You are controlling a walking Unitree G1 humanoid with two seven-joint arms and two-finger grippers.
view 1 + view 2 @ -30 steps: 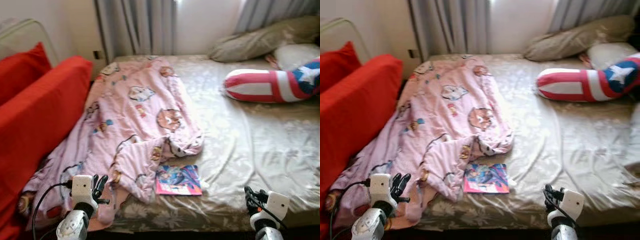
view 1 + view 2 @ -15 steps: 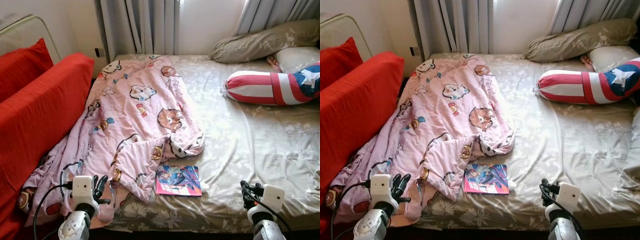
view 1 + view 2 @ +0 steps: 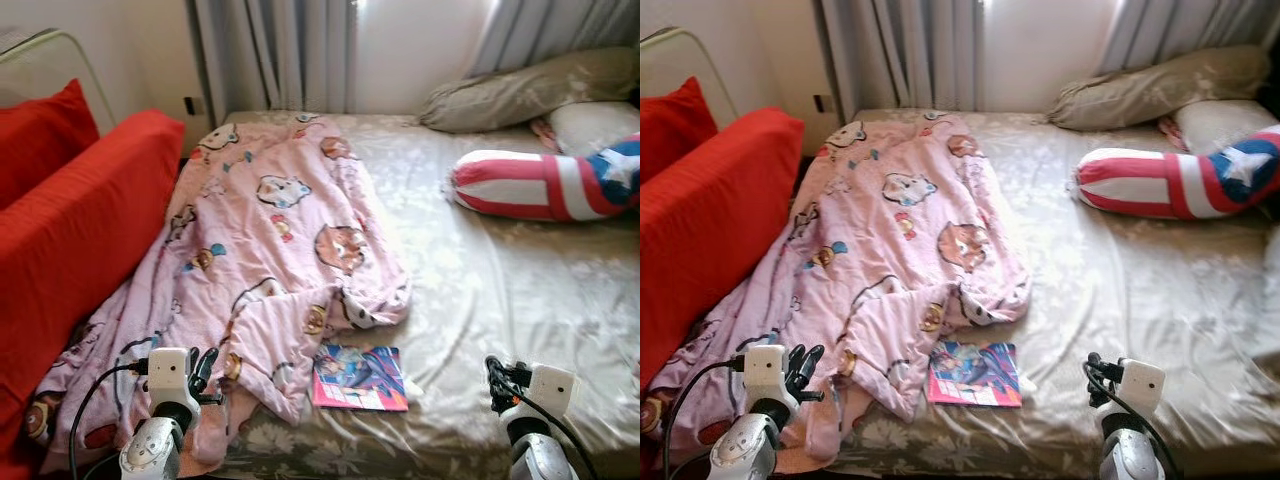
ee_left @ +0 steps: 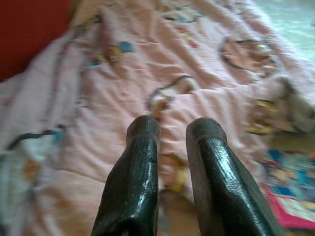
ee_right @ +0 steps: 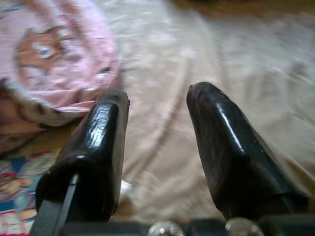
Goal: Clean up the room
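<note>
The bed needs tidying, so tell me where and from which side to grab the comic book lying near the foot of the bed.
Take the comic book by its right edge, coming in low from the foot of the bed with the right gripper. It lies flat on the sheet, and the pink blanket crowds its upper left corner, so the right side looks freest. A flat book probably needs one finger slid under.

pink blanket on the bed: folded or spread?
Spread, not folded. The pink blanket lies loose and rumpled along the bed's left half, its near corner flipped over beside the book, its left edge trailing off the mattress.
</note>
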